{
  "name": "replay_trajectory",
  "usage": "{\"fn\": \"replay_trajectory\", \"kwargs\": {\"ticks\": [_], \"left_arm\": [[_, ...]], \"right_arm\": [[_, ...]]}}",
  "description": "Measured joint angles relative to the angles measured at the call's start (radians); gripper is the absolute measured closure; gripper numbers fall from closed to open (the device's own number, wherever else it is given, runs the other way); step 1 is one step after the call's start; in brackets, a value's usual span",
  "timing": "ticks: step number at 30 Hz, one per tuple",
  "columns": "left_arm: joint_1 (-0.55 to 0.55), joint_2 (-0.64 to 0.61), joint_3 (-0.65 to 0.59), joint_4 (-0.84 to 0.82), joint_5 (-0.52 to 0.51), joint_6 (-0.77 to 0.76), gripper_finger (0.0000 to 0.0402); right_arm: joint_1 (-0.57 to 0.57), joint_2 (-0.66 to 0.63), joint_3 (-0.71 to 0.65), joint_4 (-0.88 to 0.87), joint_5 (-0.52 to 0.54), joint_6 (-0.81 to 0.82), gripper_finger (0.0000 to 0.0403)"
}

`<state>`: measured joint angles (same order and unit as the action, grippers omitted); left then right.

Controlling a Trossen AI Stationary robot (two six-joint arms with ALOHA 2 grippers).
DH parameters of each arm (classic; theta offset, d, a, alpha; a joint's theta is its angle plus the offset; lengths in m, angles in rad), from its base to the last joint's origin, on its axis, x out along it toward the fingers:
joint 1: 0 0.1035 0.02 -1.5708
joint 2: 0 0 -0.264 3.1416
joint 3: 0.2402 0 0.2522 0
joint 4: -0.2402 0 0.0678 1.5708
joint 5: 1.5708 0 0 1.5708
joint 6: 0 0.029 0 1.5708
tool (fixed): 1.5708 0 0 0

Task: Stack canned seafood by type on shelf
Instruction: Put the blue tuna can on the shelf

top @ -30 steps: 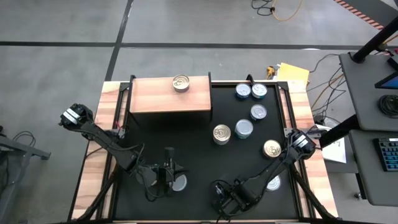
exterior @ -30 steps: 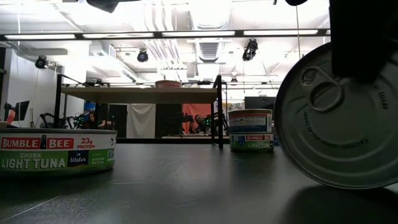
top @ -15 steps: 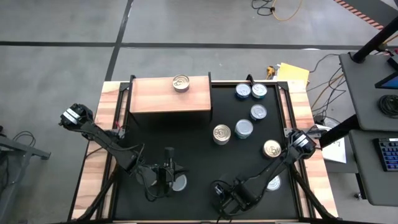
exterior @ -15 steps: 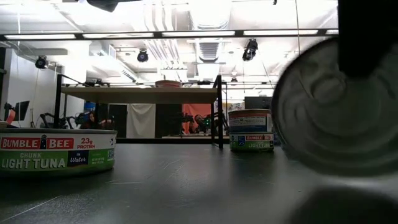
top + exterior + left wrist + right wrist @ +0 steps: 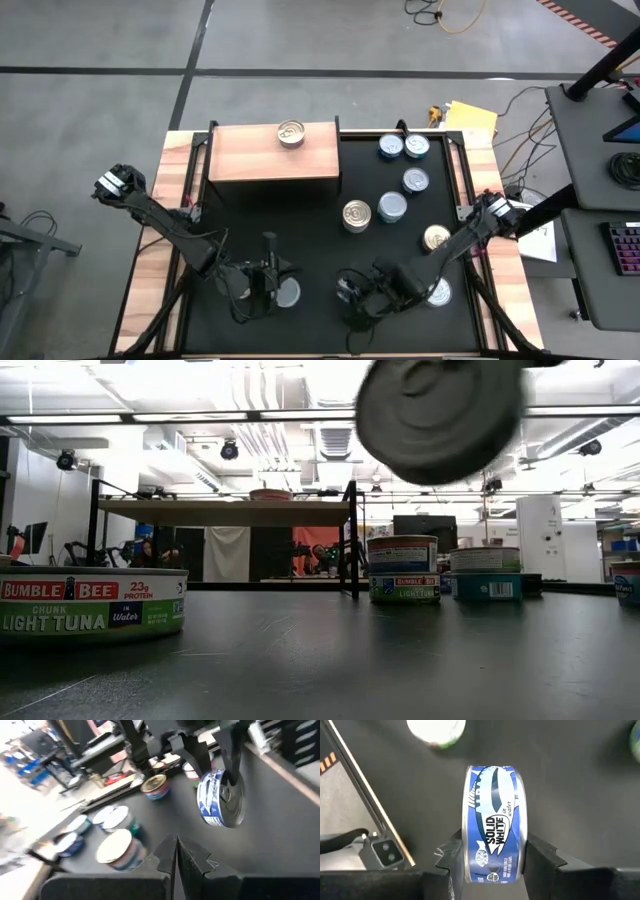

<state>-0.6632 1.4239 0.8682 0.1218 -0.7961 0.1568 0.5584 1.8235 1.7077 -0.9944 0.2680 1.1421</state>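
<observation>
Lifted since a second ago, the blue-labelled "Solid White" can (image 5: 495,852) now hangs clear of the black table (image 5: 300,230); in the low view it has gone from resting near the surface at the right edge to floating high in the picture (image 5: 440,415), its round face towards the camera. The right gripper (image 5: 492,865) holds it on edge, one finger (image 5: 452,857) pressed on each flat end, the jaws partly closed to the can's height. From above, this gripper (image 5: 362,292) has shifted a little away from the near edge, towards the table's middle.

The left gripper (image 5: 262,288) sits near the front edge with its fingers (image 5: 187,857) pressed fully together, holding nothing; a silver-topped can (image 5: 288,292) lies just beside it on the table. Its wrist view looks across at the held can (image 5: 220,800).

Farther out, the wooden shelf (image 5: 240,155) stands at the far left of the table with one gold-topped can (image 5: 291,133) on its flat top. On the table to the shelf's right are two blue cans side by side (image 5: 403,147), another (image 5: 416,181) nearer, then a gold-topped can (image 5: 356,215) close beside a blue one (image 5: 392,208). A second gold-topped can (image 5: 436,238) and a silver-topped one (image 5: 440,293) lie by the right arm. In the low view a Bumble Bee chunk light tuna can (image 5: 92,605) sits close at the left.
</observation>
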Motion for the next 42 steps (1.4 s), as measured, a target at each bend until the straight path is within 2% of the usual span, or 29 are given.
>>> {"fn": "replay_trajectory", "kwargs": {"ticks": [5, 8, 10, 14, 16, 20, 23, 27, 31, 35, 42], "left_arm": [[-0.001, -0.003, 0.106, -0.231, -0.171, 0.020, 0.0401], [-0.001, -0.006, 0.143, -0.341, -0.332, -0.009, 0.0401], [-0.002, -0.021, 0.151, -0.396, -0.388, -0.039, 0.0401], [-0.002, -0.071, 0.135, -0.440, -0.389, -0.065, 0.0401], [-0.002, -0.099, 0.123, -0.466, -0.352, -0.063, 0.0401], [0.005, -0.157, 0.120, -0.527, -0.243, -0.039, 0.0401], [0.006, -0.203, 0.119, -0.547, -0.233, 0.019, 0.0401], [0.007, -0.285, 0.119, -0.545, -0.233, 0.068, 0.0401], [0.007, -0.356, 0.119, -0.543, -0.251, 0.045, 0.0401], [0.007, -0.396, 0.119, -0.521, -0.294, 0.012, 0.0401], [0.007, -0.434, 0.119, -0.500, -0.452, 0.028, 0.0401]], "right_arm": [[-0.103, -0.057, 0.000, 0.006, 0.022, -0.190, 0.0263], [-0.180, -0.090, -0.009, 0.015, 0.021, -0.305, 0.0263], [-0.234, -0.110, -0.012, 0.033, 0.020, -0.387, 0.0263], [-0.345, -0.144, -0.016, 0.115, -0.029, -0.559, 0.0263], [-0.411, -0.156, -0.017, 0.163, -0.086, -0.642, 0.0263], [-0.568, -0.163, -0.018, 0.255, -0.277, -0.784, 0.0263], [-0.700, -0.159, -0.018, 0.342, -0.459, -0.847, 0.0263], [-0.856, -0.135, -0.018, 0.439, -0.722, -0.859, 0.0263], [-0.973, -0.105, -0.018, 0.477, -0.887, -0.804, 0.0263], [-1.041, -0.083, -0.018, 0.468, -0.946, -0.727, 0.0263], [-1.077, -0.080, -0.018, 0.469, -0.957, -0.604, 0.0261]]}}
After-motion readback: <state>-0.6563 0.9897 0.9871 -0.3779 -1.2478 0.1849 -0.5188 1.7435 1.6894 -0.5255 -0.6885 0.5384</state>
